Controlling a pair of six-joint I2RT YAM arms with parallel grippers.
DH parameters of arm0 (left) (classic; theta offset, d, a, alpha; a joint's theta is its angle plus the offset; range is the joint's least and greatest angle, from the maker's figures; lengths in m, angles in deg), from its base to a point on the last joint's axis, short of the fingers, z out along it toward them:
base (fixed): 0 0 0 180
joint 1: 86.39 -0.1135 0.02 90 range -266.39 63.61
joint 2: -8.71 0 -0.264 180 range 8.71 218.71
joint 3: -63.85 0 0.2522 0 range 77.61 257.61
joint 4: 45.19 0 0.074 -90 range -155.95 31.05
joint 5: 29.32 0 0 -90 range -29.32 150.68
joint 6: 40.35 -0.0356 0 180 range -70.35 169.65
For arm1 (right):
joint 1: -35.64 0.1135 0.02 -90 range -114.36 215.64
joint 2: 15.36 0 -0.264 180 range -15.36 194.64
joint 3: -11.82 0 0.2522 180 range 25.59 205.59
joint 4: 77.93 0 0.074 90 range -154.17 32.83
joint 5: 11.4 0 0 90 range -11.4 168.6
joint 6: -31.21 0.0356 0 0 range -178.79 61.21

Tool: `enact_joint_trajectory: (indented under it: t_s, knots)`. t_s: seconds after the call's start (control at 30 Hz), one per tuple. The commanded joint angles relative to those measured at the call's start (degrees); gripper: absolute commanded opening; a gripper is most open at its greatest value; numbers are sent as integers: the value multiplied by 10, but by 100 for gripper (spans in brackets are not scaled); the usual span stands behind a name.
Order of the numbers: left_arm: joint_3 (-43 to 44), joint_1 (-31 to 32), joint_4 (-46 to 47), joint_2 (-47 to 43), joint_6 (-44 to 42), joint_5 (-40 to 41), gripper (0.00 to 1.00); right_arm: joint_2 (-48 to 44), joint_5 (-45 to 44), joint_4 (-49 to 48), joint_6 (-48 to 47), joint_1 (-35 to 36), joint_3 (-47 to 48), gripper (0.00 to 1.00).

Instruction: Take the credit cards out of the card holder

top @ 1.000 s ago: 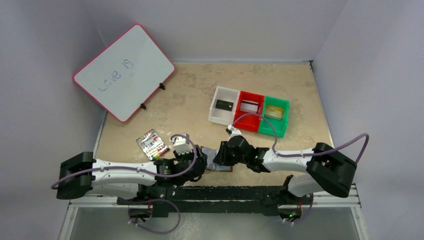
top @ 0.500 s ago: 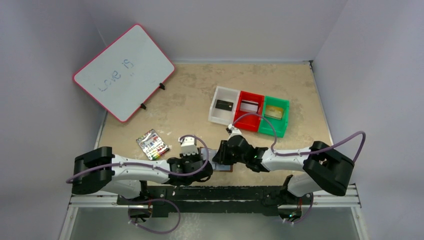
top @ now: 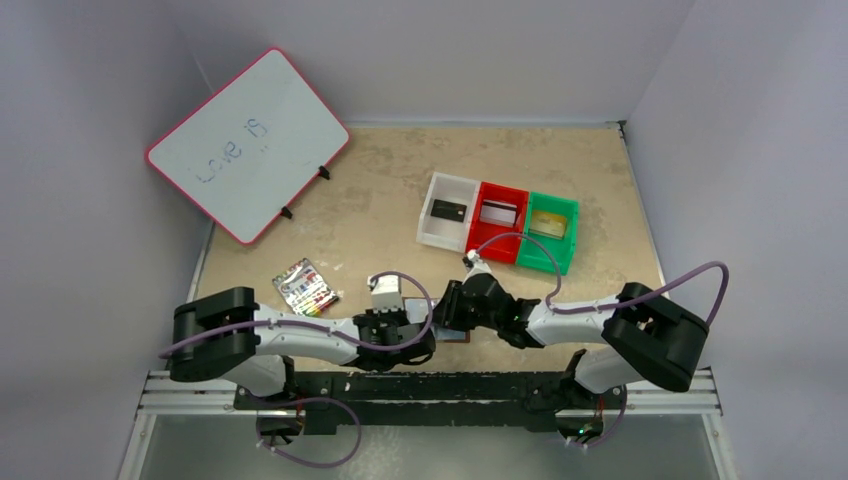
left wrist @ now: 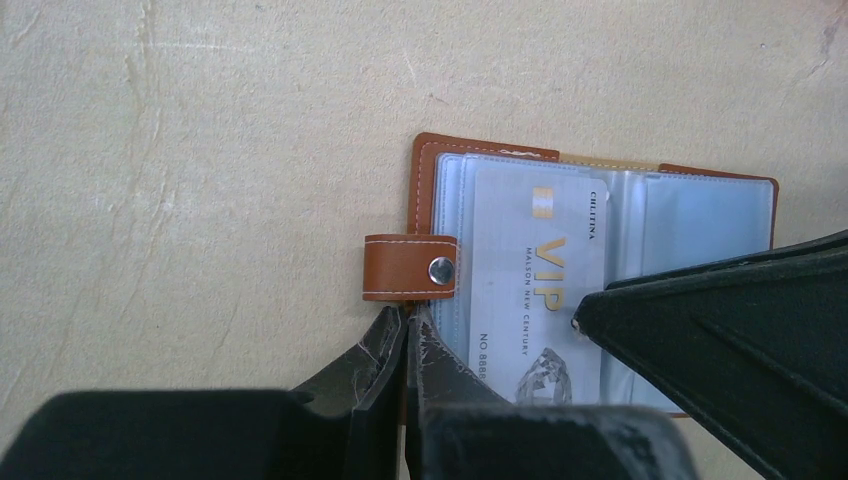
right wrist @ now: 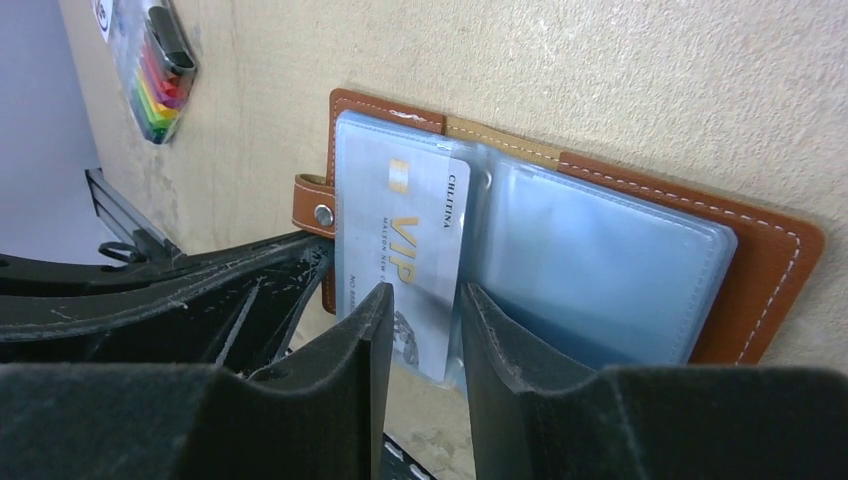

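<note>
Over the last second my left arm has swung right along the near edge; its left gripper (left wrist: pixel 405 322) has gone from apart to pressed together, tips touching the open card holder (left wrist: pixel 432 165) under the snap tab (left wrist: pixel 410 267); the right gripper (right wrist: pixel 420 300) hangs low, jaws slightly apart astride the silvery VIP card (right wrist: pixel 410 240) in the holder's tab-side half.

L fingers (left wrist: pixel 368 362) — shut, moved nearer card holder (left wrist: pixel 405 267)

L pincer (top: pixel 418 331) | R pincer (top: pixel 448 313) | both at card holder (top: pixel 456 336); near edge
</note>
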Motion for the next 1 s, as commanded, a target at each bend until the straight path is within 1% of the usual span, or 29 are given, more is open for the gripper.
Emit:
enact_joint_trajectory:
  t_s: [0.0,0.13,0.2,0.37,0.43,0.5,0.6,0.67,0.77,0.87,0.97]
  knots:
    - [5,3,-21,-23,17,22,1,-2,-14,12,11,-6,-4,35]
    - [-15,3,5,-65,15,25,12,3,-5,-15,20,-9,-18,29]
    - [-26,3,23,-86,11,24,18,4,-1,-33,25,-11,-25,25]
    - [-54,3,72,-130,-5,20,40,5,-1,-34,26,-14,-25,24]
    - [-63,3,97,-138,-22,13,45,5,0,-32,24,-14,-23,24]
    - [-54,3,102,-134,-38,9,46,3,0,-29,23,-15,-22,24]
    - [-29,2,67,-126,-49,19,46,-1,0,-27,23,-15,-24,24]
    - [-23,0,57,-113,-47,20,46,-5,-1,-28,26,-15,-27,24]
    - [-19,-1,42,-87,-27,20,42,-15,-2,-28,27,-18,-31,24]
    - [-27,-1,71,-67,-28,8,41,-21,6,-32,24,-24,-34,27]
    - [-42,-1,95,-45,-13,4,37,-18,18,-36,23,-31,-34,28]
